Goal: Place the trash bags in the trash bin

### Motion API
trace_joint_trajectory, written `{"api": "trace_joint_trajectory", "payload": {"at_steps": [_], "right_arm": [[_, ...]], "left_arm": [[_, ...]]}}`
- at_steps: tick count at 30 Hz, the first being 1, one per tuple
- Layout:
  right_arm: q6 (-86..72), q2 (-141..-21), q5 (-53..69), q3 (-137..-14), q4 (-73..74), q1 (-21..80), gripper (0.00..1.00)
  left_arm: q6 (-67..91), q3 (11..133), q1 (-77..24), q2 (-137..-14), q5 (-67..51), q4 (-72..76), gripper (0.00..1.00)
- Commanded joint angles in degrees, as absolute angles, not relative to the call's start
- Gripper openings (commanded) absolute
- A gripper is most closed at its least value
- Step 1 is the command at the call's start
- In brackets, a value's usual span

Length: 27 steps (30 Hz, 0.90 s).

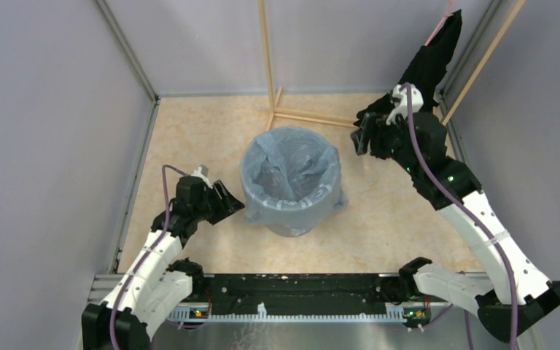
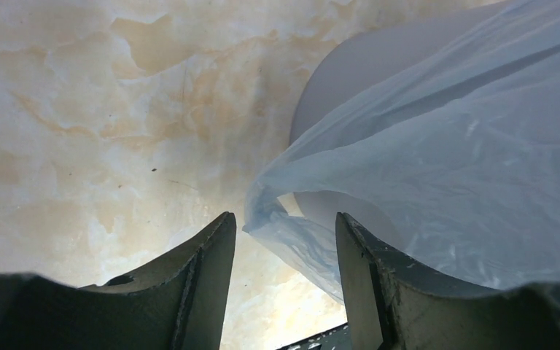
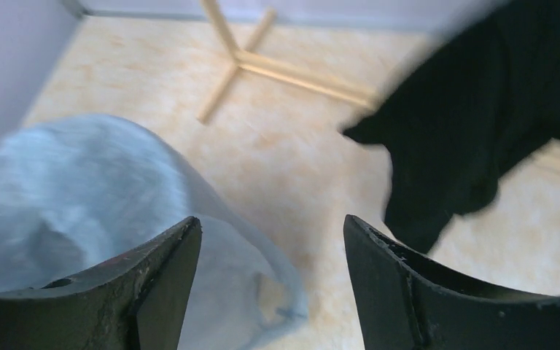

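The trash bin (image 1: 296, 226), round and grey, stands mid-floor with the pale-blue trash bag (image 1: 289, 171) lining it and folded over its rim. My left gripper (image 1: 233, 206) sits open just left of the bin. In the left wrist view the bag (image 2: 437, 168) drapes over the bin's wall (image 2: 357, 80), and a loose corner hangs between the spread fingers of the gripper (image 2: 284, 240), unclamped. My right gripper (image 1: 357, 138) hovers open up and to the right of the bin. In its wrist view the jaws (image 3: 271, 244) stand wide over bare floor, the bag (image 3: 80, 189) to their left.
A black cloth (image 1: 434, 55) hangs at the back right, close behind the right wrist, and shows blurred in the right wrist view (image 3: 481, 109). A thin wooden frame (image 1: 299, 115) stands on the floor behind the bin. Grey walls enclose the marbled floor (image 1: 189, 131).
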<state>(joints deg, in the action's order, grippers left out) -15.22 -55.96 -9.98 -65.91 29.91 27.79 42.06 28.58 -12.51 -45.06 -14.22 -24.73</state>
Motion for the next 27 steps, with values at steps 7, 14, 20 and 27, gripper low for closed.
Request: {"api": "trace_joint_trajectory", "payload": {"at_steps": [7,14,20,27], "right_arm": [[-8.7,-79.4,-2.9,-87.0,33.3,49.0,0.49],[-10.9,-87.6,-6.0,-82.8,26.3,51.9,0.36],[-12.8,-95.3,-14.1,-74.1,6.9,51.9,0.36],[-11.5,-102.4,-11.9,-77.0,5.8,54.4,0.4]], "left_arm": [[39.9,27.2,-12.4,-49.6,-18.6,-20.7,0.63],[39.7,26.5,-12.4,-46.9,-17.9,-20.1,0.63],[40.6,25.5,-12.4,-48.5,-19.9,-17.6,0.63],[37.4,29.0,-12.4,-45.8,-14.9,-21.2,0.66]]}}
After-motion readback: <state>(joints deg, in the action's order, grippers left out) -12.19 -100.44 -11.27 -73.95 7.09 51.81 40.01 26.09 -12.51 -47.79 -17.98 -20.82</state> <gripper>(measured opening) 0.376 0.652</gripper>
